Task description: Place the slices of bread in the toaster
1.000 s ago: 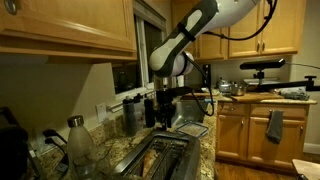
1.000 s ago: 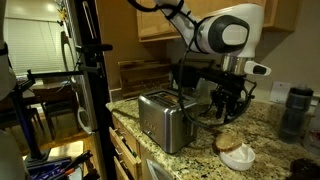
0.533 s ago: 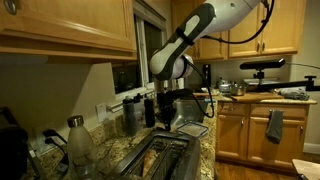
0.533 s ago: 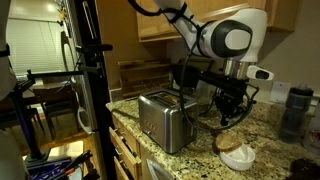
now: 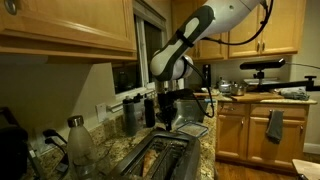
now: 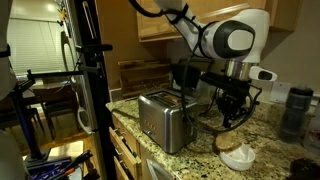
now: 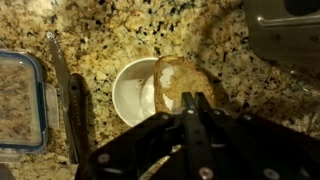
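The jaws of the black two-fingered gripper [image 7: 195, 108] looked drawn together in the wrist view, with nothing between them. The gripper hung directly above a golden-brown slice of bread [image 7: 183, 80]. That slice lay tilted across the rim of a small round white bowl [image 7: 130, 95], on the speckled granite counter [image 7: 100, 30] just beside the wide shiny silver toaster [image 7: 285, 30]. Farther from the toaster lay a long dark-handled utensil [image 7: 68, 95], and beyond it a clear blue-rimmed container [image 7: 20, 100].

To do this pick well, the jaws would probably have to open wider than the slice's thickness. They should then come down over the raised edge rather than the flat face, since a thin slice propped on a rim could tip or slide into the bowl if pushed.

The wrist view cut the toaster off at its corner, hiding the slots. In an exterior view the toaster [image 5: 160, 158] was dim, but I could tell that one of its slots held bread. I could make out two slices for certain.
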`<state>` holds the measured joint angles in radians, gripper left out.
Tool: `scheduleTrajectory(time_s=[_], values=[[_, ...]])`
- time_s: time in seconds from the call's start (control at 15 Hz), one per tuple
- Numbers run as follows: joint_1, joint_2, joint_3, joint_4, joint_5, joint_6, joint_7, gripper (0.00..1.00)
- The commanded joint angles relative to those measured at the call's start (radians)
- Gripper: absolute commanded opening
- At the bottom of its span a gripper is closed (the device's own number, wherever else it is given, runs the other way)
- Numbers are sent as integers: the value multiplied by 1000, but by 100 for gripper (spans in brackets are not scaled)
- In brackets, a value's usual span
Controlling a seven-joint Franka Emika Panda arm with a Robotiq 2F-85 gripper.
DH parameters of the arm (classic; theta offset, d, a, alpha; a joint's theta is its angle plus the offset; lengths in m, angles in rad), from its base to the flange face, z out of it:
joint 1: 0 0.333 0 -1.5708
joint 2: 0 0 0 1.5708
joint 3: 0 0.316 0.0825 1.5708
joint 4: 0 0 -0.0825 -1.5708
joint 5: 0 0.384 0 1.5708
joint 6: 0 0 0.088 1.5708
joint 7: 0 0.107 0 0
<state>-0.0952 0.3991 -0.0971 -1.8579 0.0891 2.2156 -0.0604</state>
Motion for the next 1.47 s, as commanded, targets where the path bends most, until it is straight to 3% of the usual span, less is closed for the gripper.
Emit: scheduleTrajectory(time_s=[0.0, 1.4], values=[[-3, -1, -2, 2, -30, 2, 34, 8], [-5, 41, -29, 0, -91, 1, 71, 9]])
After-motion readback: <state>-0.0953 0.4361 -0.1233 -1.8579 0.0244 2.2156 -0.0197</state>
